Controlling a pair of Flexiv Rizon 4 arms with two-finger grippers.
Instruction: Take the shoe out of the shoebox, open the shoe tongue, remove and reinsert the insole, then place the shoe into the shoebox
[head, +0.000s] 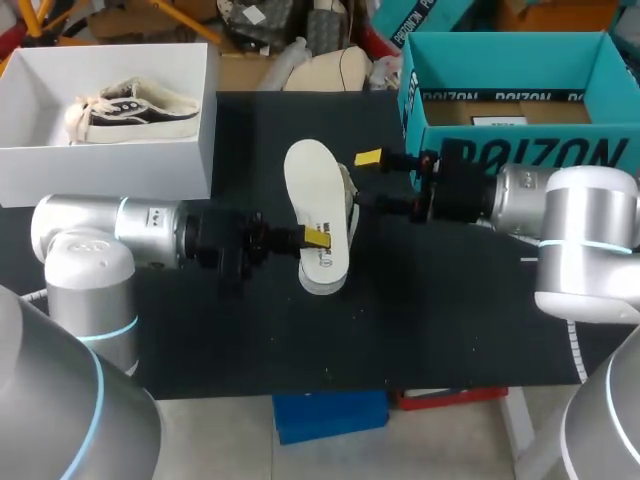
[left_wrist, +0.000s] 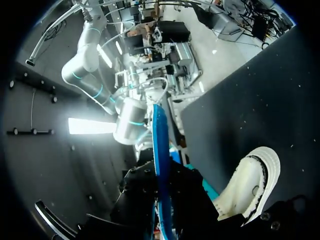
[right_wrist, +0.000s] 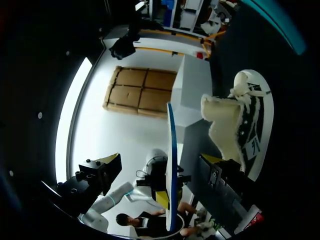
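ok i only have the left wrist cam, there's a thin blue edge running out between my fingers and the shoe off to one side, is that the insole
observer: yes. The head view shows its white face: the insole is out of the shoe, and the left gripper is shut on one end of it.
operator: where's my other arm
observer: the right gripper is open on the shoe's far side, with both fingers clear of it.
operator: and the boxes
observer: the white box holds a second shoe. No shoe shows in the teal box.
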